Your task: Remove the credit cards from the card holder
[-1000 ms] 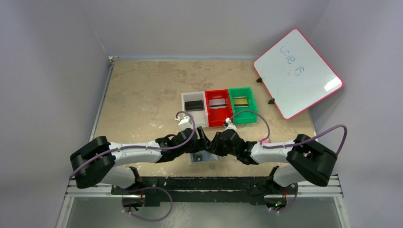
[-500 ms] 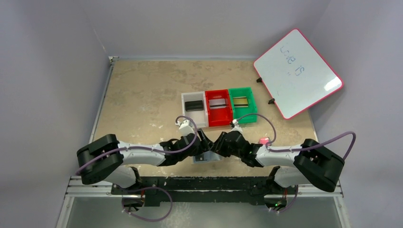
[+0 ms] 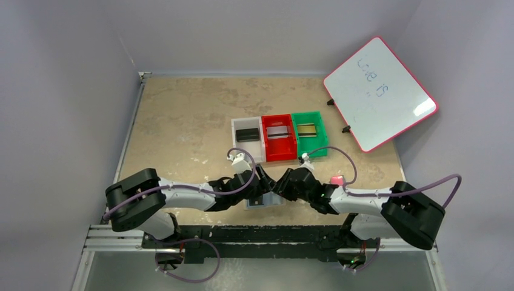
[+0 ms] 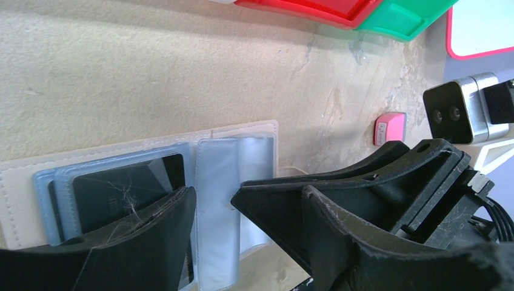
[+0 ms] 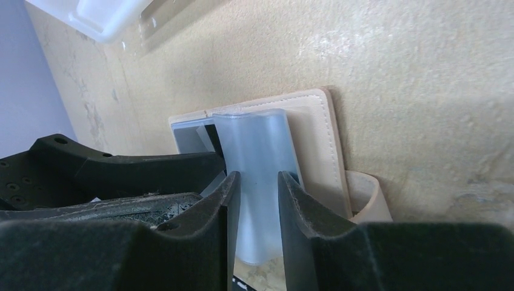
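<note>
The card holder lies open on the table near the front edge, tan rim outside and grey-blue lining inside. One black credit card sits in its left pocket. A light-blue flap lies over the middle. My left gripper is open, straddling the flap, with its left finger over the black card. My right gripper comes in from the other side, open by a narrow gap, fingertips standing over the same flap. In the top view both grippers meet above the holder, left gripper, right gripper.
Three bins stand in a row behind: a clear one with a black card, a red one with a silvery card, a green one with a gold card. A small pink block lies to the right. A pink-framed whiteboard leans at the back right.
Both arms have swung their elbows to the right. The left jaws have narrowed a little. The holder has stayed where it was.
</note>
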`<action>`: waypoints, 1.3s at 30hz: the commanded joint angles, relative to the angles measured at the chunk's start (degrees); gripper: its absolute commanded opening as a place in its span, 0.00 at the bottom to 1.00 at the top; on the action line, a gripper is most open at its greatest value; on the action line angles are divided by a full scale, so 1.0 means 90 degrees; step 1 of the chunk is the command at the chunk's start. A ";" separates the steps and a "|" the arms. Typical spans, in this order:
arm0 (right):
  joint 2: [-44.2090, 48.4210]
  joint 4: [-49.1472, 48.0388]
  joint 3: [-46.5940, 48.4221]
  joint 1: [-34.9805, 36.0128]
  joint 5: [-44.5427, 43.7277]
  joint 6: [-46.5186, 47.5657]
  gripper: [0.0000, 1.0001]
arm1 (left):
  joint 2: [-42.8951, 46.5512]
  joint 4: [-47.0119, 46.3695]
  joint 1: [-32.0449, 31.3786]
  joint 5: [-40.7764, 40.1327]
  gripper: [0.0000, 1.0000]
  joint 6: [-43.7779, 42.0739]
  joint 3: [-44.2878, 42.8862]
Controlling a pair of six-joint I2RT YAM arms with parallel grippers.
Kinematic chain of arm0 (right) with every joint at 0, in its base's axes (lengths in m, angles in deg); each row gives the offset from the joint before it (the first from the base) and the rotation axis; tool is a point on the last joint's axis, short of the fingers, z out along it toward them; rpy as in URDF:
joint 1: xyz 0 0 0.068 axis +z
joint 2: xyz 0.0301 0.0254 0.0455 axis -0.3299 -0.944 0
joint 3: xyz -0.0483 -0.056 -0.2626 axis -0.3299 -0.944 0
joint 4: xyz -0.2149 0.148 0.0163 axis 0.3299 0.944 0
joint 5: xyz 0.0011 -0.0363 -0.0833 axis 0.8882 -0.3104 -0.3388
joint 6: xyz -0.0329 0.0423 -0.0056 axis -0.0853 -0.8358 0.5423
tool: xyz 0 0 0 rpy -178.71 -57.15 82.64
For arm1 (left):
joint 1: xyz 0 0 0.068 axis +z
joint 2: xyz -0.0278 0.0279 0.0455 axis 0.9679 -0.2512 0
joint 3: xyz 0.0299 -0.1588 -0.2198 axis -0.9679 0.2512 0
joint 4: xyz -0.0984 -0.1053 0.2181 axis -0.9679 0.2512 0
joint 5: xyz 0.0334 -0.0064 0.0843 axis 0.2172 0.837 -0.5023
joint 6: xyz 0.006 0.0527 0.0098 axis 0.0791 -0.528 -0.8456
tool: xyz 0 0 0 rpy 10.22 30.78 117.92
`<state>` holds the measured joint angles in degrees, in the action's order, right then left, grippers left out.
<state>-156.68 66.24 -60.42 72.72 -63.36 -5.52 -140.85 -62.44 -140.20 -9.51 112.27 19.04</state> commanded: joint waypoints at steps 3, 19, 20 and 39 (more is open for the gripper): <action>0.0634 0.0554 -0.0079 -0.0019 -0.0569 -0.0240 0.34 | -0.0215 -0.0290 -0.0095 0.0252 0.64 -0.0109 -0.0372; 0.3771 0.3224 -0.0347 -0.0021 -0.1816 -0.0900 0.45 | -0.1083 -0.0876 -0.0261 0.0963 0.63 -0.0296 -0.1055; 0.4023 0.3369 -0.0378 -0.0019 -0.1865 -0.0906 0.46 | -0.1120 -0.0888 -0.0271 0.1002 0.63 -0.0304 -0.1091; 0.5232 0.4357 0.0011 -0.0020 -0.2215 -0.0698 0.67 | -0.1965 -0.0204 -0.0415 0.1450 0.64 -0.0368 -0.1649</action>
<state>-109.52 111.90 -65.58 72.39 -82.07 -11.23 -156.11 -69.65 -142.41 1.42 110.74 5.35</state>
